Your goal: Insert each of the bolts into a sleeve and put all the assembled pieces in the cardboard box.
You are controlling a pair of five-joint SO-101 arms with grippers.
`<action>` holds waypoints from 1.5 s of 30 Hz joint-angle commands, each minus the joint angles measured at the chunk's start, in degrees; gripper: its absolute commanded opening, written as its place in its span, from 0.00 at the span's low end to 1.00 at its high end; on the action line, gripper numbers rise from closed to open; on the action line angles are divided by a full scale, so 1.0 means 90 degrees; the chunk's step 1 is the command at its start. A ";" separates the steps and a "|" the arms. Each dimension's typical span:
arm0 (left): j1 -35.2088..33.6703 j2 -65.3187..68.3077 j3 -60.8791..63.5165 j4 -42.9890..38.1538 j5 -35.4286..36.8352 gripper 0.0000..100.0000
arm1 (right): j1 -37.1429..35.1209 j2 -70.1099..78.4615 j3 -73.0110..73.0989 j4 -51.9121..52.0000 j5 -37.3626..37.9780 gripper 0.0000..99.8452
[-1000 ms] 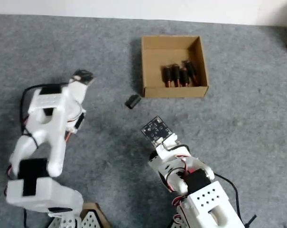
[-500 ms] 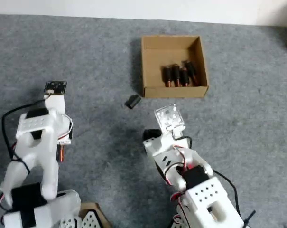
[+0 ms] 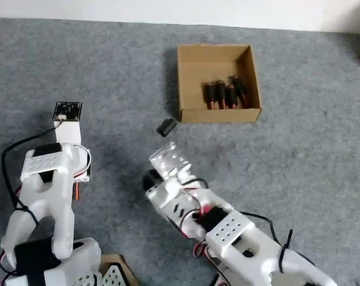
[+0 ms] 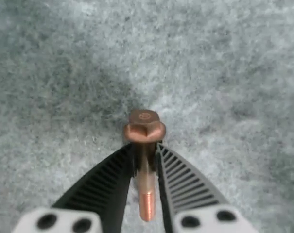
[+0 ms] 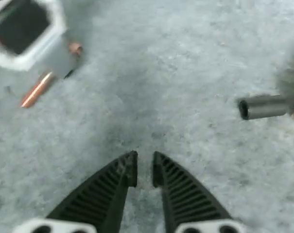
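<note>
Copper-orange bolt point(image 4: 145, 130), glossy from hexagonal head to tip, between matt black ribbed fingers point(image 4: 112, 180) of the left gripper point(image 4: 145, 147) on a white base, over the table point(image 3: 299, 173) in mottled light-and-dark grey. Same black ribbing and white base on the right gripper point(image 5: 144, 160); plain dark grey sleeve point(image 5: 262, 107). Plain tan-brown cardboard box point(image 3: 220, 115) with black-and-copper assembled pieces point(image 3: 224, 94); white left arm point(image 3: 46, 179) and white right arm point(image 3: 233, 232), with black blocks and red wires point(image 3: 201, 210).

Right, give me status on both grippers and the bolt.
Left gripper shut on copper bolt. Right gripper slightly open, empty. Black sleeve loose on carpet beside cardboard box; assembled pieces inside.
</note>
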 commanded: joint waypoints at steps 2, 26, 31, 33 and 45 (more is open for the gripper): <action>-0.0015 -0.0259 -0.0044 -0.0107 0.0059 0.00 | -0.0005 0.0249 -0.0405 -0.0161 -0.0957 0.12; -0.0005 -0.0269 0.0200 -0.0537 0.0059 0.00 | 0.0327 0.3590 -0.5846 0.5475 -0.5031 0.13; -0.0005 -0.0269 0.0200 -0.0537 0.0059 0.00 | 0.0552 0.4899 -0.7057 0.5680 -0.5460 0.13; -0.0005 -0.0269 0.0200 -0.0537 0.0059 0.00 | 0.0650 0.5328 -0.7458 0.5641 -0.5548 0.13; -0.0005 -0.0269 0.0210 -0.0547 0.0049 0.00 | 0.0825 0.7184 -0.9861 0.5680 -0.5587 0.13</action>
